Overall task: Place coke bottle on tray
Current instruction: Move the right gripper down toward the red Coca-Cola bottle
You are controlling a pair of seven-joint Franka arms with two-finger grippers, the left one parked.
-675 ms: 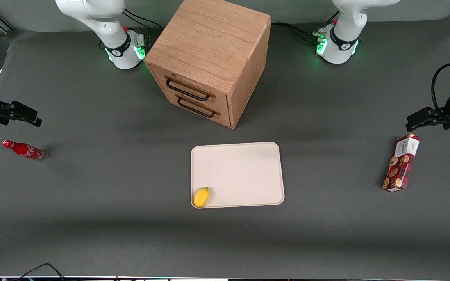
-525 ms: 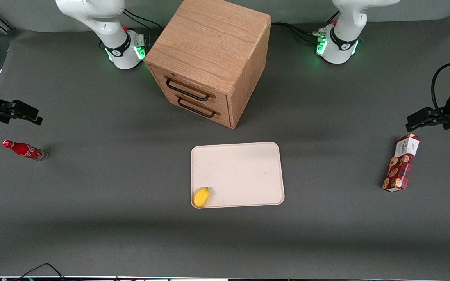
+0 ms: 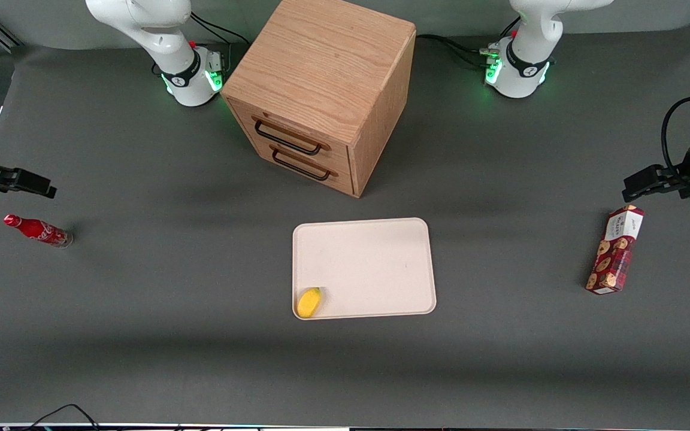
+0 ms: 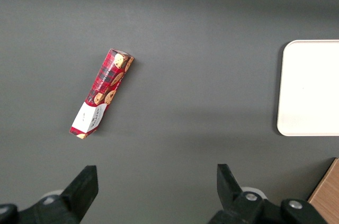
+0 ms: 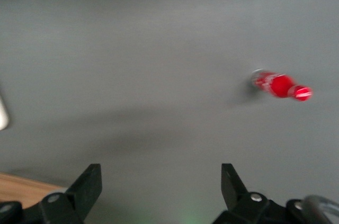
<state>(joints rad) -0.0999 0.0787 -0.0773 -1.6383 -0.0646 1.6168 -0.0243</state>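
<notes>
Dark grey table (image 3: 141,335) — wooden drawer cabinet (image 3: 321,90) on it, soft even light, faint shadows.

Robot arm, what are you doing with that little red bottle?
The robot's gripper is up in the air near the coke bottle, with its fingers open and nothing in them. The bottle is on the grey table, toward the working arm's end. It has to go on the tray, where a small yellow thing already sits.
</notes>
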